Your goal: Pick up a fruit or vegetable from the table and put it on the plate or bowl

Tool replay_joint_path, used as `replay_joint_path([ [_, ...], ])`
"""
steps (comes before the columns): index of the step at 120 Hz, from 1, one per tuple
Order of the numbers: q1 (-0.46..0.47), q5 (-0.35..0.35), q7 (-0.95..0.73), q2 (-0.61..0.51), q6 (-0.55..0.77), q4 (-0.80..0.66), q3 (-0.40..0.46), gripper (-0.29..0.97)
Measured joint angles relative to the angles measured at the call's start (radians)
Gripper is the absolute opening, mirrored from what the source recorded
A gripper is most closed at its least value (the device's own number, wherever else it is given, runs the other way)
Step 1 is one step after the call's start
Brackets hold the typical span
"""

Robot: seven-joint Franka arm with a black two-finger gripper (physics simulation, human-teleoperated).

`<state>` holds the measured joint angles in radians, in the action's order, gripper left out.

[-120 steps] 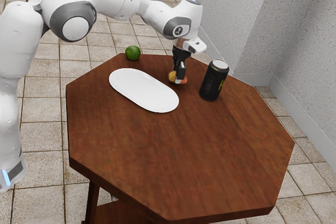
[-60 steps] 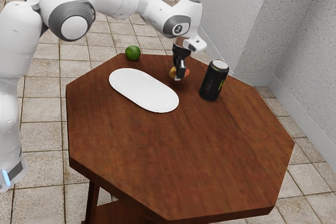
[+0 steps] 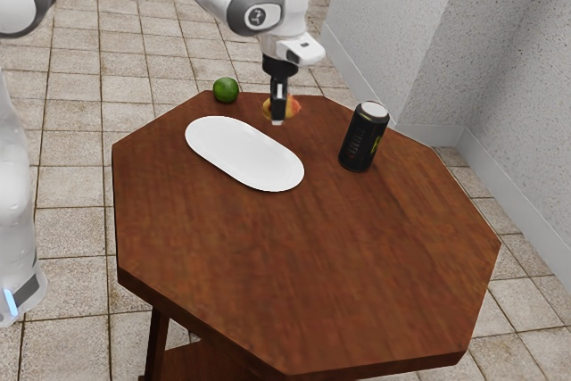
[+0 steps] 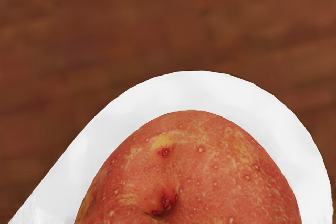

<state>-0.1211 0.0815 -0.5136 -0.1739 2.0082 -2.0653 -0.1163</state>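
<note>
We are in the carrying step. The gripper (image 3: 278, 116) has its black fingers closed on the red-and-yellow fruit (image 3: 292, 108) from two sides, and the fruit hangs in the air over the far part of the table (image 3: 294, 256), just beyond the white oval plate (image 3: 223, 140) as the exterior view shows it. In the wrist view the fruit (image 4: 194, 177) sits right under our hand, with a rounded end of the plate (image 4: 157, 98) showing white around it and the dark wood (image 4: 157, 19) past that, so we judge we are already over one end of the plate. A lime (image 3: 226, 89) rests at the far left edge, and a black can (image 3: 363, 137) stands well to the right. Next we should bring the fruit nearer the plate's middle, lower it until it touches, and only then open the fingers, since a round fruit let go near the rim may roll off
</note>
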Motion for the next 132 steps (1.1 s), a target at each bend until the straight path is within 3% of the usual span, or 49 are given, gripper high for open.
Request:
replay_joint_path([
  [22, -0.003, -0.016, 0.001, -0.083, -0.001, -0.091, 0.025, 0.15],
  [76, -0.004, -0.032, 0.004, -0.113, -0.003, -0.125, 0.029, 0.15],
  [81, -0.004, -0.032, 0.003, -0.115, -0.004, -0.126, 0.030, 0.17],
  [91, -0.004, -0.036, 0.002, -0.115, -0.005, -0.126, 0.031, 0.39],
  [102, -0.005, -0.038, 0.002, -0.116, -0.006, -0.126, 0.032, 0.53],
  [132, -0.005, -0.041, 0.003, -0.117, -0.007, -0.126, 0.032, 0.65],
])
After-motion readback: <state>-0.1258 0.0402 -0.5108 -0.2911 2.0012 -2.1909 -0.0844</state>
